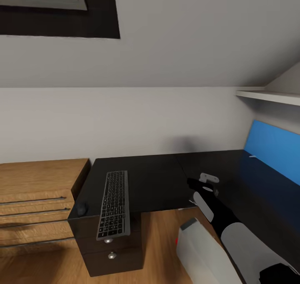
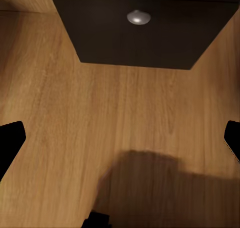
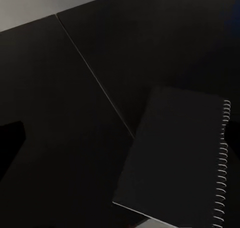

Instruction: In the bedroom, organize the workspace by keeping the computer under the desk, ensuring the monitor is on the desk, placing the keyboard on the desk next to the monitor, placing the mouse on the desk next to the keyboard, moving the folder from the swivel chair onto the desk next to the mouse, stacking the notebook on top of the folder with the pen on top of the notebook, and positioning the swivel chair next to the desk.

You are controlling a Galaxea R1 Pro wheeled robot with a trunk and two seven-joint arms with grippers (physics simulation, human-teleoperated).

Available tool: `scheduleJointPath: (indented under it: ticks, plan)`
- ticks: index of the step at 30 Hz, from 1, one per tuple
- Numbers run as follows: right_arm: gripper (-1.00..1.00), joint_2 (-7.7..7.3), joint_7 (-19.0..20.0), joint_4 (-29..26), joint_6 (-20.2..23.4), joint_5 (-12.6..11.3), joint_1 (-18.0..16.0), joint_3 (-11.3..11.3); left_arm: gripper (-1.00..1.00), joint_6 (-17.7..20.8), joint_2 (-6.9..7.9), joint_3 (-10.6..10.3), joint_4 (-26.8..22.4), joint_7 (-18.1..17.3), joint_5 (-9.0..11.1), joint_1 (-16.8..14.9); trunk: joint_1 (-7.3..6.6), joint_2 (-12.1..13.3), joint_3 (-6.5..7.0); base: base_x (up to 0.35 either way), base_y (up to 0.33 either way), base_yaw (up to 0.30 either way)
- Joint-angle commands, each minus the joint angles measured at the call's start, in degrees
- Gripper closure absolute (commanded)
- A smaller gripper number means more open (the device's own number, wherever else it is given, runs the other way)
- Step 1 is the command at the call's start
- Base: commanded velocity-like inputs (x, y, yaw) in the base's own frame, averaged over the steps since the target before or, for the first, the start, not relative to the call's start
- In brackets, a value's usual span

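1. The mouse [image 1: 81, 209] sits just left of the keyboard [image 1: 113, 205], at the very left rim of the surface [image 1: 158, 180]. Sweep nothing towards it.
2. The keyboard lies lengthwise, and its near end seems to overhang the front edge above the drawer knobs [image 1: 108, 240]. It likely needs pushing back later.
3. The left end effector [image 2: 120, 138] points at the wood floor [image 2: 100, 112] below the keyboard's end of the surface, fingers apart and empty.
4. The computer [image 1: 196, 250] stands on the floor right of the keyboard.
5. The right end effector [image 1: 204, 186] hovers over the surface well right of the keyboard. I cannot tell whether its fingers are parted or closed.
6. The notebook [image 3: 175, 163] appears close under that wrist, beside the surface's seam. It is not gripped. Judged step: handling the notebook. Approach it squarely by an edge away from the spiral binding and lift it level, leaving room right of the keyboard for the folder.
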Motion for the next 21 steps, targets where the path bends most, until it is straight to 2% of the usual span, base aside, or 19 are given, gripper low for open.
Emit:
scheduleJointPath:
  ticks: [1,10,13,14,17,18,19,20,21]
  plan:
    - [-1.00,-0.09,-0.5,-0.1,0.3,-0.3,0.0,0.4,-1.00,-0.3,0.09,-0.3,-0.1,0.4,0.6,0.0,0.04,0.0,-0.06,0.317,0.006,0.000]
    - [-1.00,-0.18,-0.3,0.4,-1.4,0.1,0.0,0.5,-1.00,-0.2,0.14,-0.2,-0.1,0.4,0.6,0.0,0.04,0.0,-0.06,0.314,0.002,0.000]
    - [-1.00,-0.18,-0.3,1.2,-2.3,0.9,0.0,0.5,-1.00,-0.2,0.14,-0.2,-0.1,0.3,0.6,0.0,0.04,0.0,-0.06,0.207,0.000,0.000]
    - [-1.00,-0.29,-0.2,2.7,-2.8,2.1,0.0,0.4,-1.00,-0.2,0.15,0.4,0.0,0.1,0.7,0.0,0.04,0.0,-0.06,0.084,0.000,0.000]
    - [-1.00,-1.09,-0.1,5.5,-3.5,3.9,-0.2,0.2,-1.00,-0.2,0.13,1.7,1.7,-0.1,0.8,0.0,0.04,0.0,-0.06,0.044,0.000,0.000]
    - [-1.00,-1.88,0.2,7.3,-4.5,4.8,-0.7,0.2,-1.00,-0.2,0.10,2.2,3.1,-0.1,0.7,0.0,0.04,0.0,-0.06,0.022,0.000,0.000]
    - [-1.00,-2.42,0.8,8.6,-5.4,5.2,-1.4,0.2,-1.00,-0.3,0.08,2.5,3.7,-0.2,0.7,0.0,0.04,0.0,-0.06,0.018,0.000,0.000]
    - [-1.00,-3.70,2.9,12.8,-7.6,6.0,-3.8,0.1,-1.00,-0.4,0.03,3.0,5.1,-0.2,0.7,0.0,0.04,0.0,-0.06,0.009,0.000,0.000]
    - [-1.00,-4.03,3.8,14.5,-8.3,6.1,-4.8,0.1,-1.00,-0.4,0.02,3.1,5.3,-0.2,0.7,0.0,0.04,0.0,-0.06,0.007,0.000,0.000]
